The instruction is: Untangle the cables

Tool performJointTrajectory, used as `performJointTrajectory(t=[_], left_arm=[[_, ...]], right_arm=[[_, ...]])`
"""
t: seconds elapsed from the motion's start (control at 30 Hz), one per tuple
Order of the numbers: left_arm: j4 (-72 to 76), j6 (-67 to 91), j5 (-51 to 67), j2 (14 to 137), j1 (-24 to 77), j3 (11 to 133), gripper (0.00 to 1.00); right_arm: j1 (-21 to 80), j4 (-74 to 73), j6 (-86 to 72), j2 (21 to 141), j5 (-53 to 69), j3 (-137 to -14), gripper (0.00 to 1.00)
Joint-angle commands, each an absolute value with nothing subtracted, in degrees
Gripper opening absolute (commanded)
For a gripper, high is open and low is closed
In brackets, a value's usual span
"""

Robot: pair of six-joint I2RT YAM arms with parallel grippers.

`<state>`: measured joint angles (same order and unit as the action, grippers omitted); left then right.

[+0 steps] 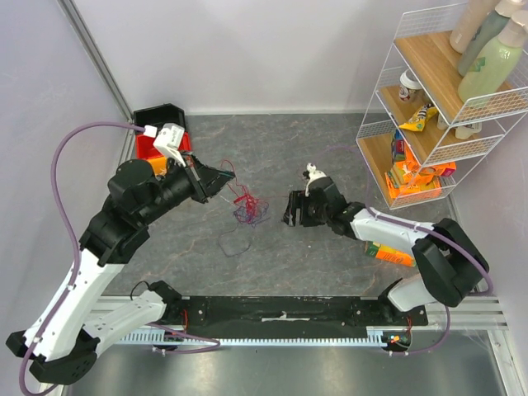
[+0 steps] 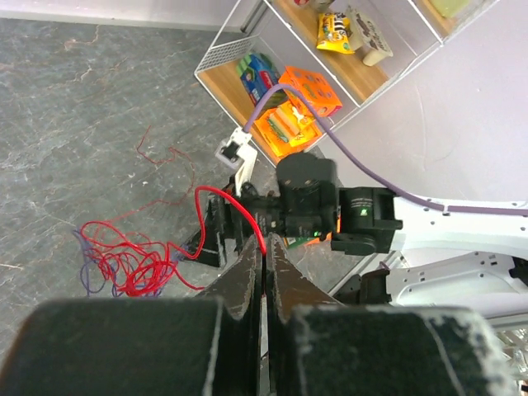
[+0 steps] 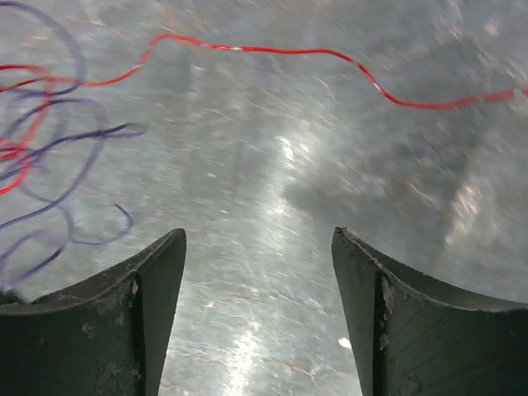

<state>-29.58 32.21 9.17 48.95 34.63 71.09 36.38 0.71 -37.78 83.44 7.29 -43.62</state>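
Red cable ran slack from my clamped left gripper to the tangle, just left of my right gripper, fingers spread apart.

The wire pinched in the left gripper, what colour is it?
Red. The left wrist view shows the wire best, clamped in the left gripper.

No writing can be read in any view. On the rack, the yellow bag bears dark print too blurred to make out. The orange box and the blue packet show only marks and patterns, none of them legible.
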Motion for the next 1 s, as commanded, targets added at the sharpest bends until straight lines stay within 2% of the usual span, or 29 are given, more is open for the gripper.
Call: performJointTrajectory(t=[0.0,0.1,0.13,0.23,0.37,0.57,0.67,0.73,0.83,0.9,0.97], left_arm=[[-26.9,33.8,11.3,46.7,34.7,70.8,0.02],[-26.7,35.0,12.5,45.6,34.8,70.1,0.02],[-26.1,35.3,13.2,45.3,34.8,69.4,0.02],[-24.0,36.8,14.9,44.4,34.8,67.2,0.02],[-22.4,38.0,16.7,43.6,34.8,65.1,0.02],[-22.2,38.4,18.5,42.3,34.8,64.0,0.02],[-22.0,38.6,19.0,41.0,34.7,63.0,0.02],[-22.2,38.4,19.1,40.4,34.8,62.6,0.02],[-23.5,37.6,19.2,39.8,34.8,62.8,0.02],[-24.1,37.4,19.1,39.3,34.9,62.8,0.02],[-24.5,37.2,19.7,38.7,34.7,62.8,0.02]], right_arm=[[38.3,-3.3,-43.9,83.4,-12.0,-44.3,0.79],[37.3,-5.8,-50.0,80.7,-18.3,-43.0,0.82],[36.8,-5.2,-53.8,79.8,-17.0,-41.7,0.85],[36.6,1.6,-65.1,80.5,-13.0,-38.2,0.86],[37.8,11.4,-77.8,87.2,-5.0,-35.8,0.82],[42.2,17.9,-88.0,93.8,-4.6,-36.0,0.79],[44.2,23.0,-93.7,96.1,-3.1,-33.7,0.74],[46.0,23.3,-93.3,94.9,-6.4,-32.5,0.72],[47.5,14.0,-79.4,93.3,-11.8,-37.5,0.74],[47.6,9.0,-73.0,91.3,-13.5,-38.7,0.76],[48.4,8.7,-74.5,88.5,-14.1,-36.8,0.82]])
